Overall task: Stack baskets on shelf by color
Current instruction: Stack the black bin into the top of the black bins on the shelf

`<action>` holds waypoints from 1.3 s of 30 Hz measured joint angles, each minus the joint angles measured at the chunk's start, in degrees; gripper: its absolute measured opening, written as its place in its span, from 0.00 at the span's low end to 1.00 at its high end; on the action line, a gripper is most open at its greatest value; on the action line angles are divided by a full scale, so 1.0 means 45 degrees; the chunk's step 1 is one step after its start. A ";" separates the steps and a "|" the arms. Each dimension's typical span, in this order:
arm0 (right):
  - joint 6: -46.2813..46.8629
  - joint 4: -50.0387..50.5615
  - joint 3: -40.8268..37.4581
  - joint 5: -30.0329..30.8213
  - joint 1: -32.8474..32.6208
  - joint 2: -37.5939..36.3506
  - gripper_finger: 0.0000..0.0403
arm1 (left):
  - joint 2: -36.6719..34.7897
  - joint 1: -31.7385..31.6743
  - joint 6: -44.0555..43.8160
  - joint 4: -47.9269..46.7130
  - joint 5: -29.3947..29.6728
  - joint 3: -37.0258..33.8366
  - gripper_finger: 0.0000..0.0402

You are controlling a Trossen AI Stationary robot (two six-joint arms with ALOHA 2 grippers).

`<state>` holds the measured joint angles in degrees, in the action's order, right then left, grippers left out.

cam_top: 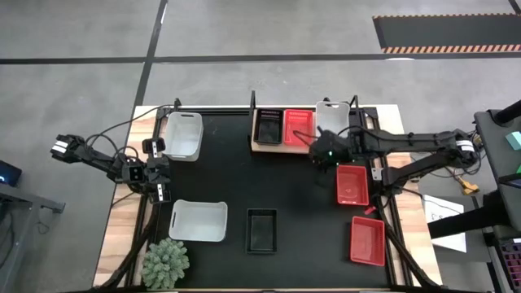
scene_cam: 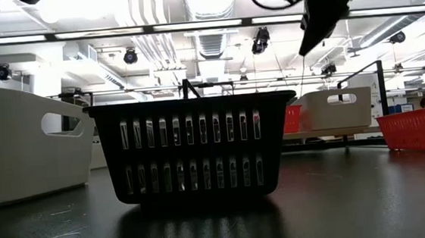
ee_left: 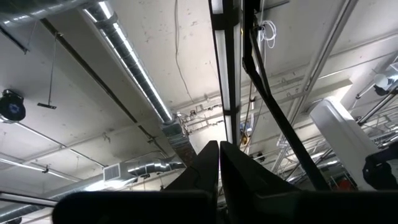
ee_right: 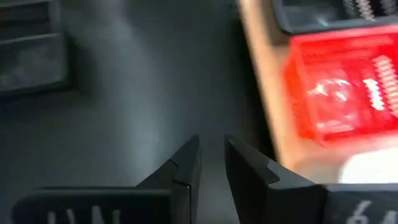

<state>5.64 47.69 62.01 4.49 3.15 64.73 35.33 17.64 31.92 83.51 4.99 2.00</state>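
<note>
The wooden shelf [cam_top: 262, 147] stands at the table's far edge and bears a black basket [cam_top: 267, 126], a red basket [cam_top: 299, 126] and a white basket [cam_top: 332, 114]. On the mat lie two white baskets [cam_top: 183, 134] [cam_top: 198, 220], a black basket [cam_top: 261, 229] [scene_cam: 192, 151] and two red baskets [cam_top: 352, 183] [cam_top: 367, 240]. My right gripper [cam_top: 317, 155] [ee_right: 211, 152] hovers over the mat beside the shelf's near edge [ee_right: 267, 93], fingers slightly apart and holding nothing. My left gripper [cam_top: 159, 175] [ee_left: 219, 155] waits at the table's left side, shut, pointing at the ceiling.
A spiky green plant [cam_top: 165, 262] sits at the near left corner. Thin black rods [cam_top: 253, 106] frame the shelf. Bare mat [cam_top: 301, 203] lies between the near black basket and the red baskets. Cables run along the right arm.
</note>
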 joint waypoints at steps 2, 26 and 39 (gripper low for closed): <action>0.0253 -0.0248 -0.0008 -0.0001 -0.0620 0.0036 0.14 | 0.0010 0.0002 0.0000 0.0003 0.0000 0.0000 0.00; -0.0857 -0.6968 -0.0343 0.0137 -0.3094 0.2819 0.14 | -0.0029 0.0000 0.0005 0.0000 0.0003 0.0000 0.00; -0.1206 -0.9151 -0.0336 0.0099 -0.3148 0.4577 0.14 | -0.0042 -0.0003 0.0005 -0.0002 0.0001 0.0000 0.00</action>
<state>0.22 6.51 60.50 4.93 -11.02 85.33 35.14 17.63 31.94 83.50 5.00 2.00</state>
